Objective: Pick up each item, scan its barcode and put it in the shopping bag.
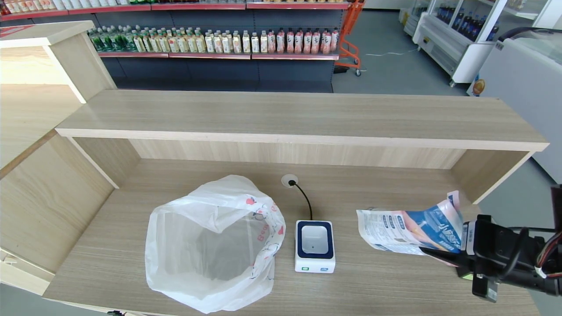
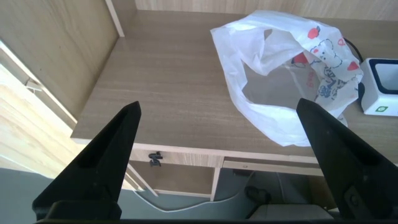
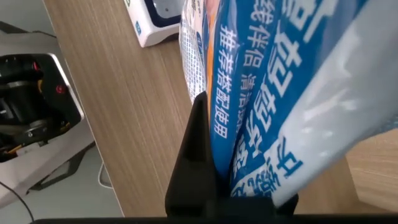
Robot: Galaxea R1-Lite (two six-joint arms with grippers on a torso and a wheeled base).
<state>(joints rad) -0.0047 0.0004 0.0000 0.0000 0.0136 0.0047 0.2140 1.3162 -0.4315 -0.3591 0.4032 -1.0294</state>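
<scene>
Above the counter [image 1: 395, 289], right of the scanner [image 1: 314, 245], I see the blue-and-white packet [image 1: 408, 230] held roughly level in the right gripper [image 1: 439, 254]. Its free end points toward the scanner but stays apart from it. The right gripper is clamped on the packet's far-right edge; in the right wrist view a black finger [image 3: 199, 155] presses against the packet [image 3: 273, 93]. The right arm enters from the right, its wrist slanted downward and aimed leftward. The open white bag [image 1: 210, 245] stands just left of the scanner, whose cable [image 1: 304, 195] runs back to a hole. The left gripper [image 2: 219, 107] hangs over the counter's near-left edge, spread wide and holding nothing.
</scene>
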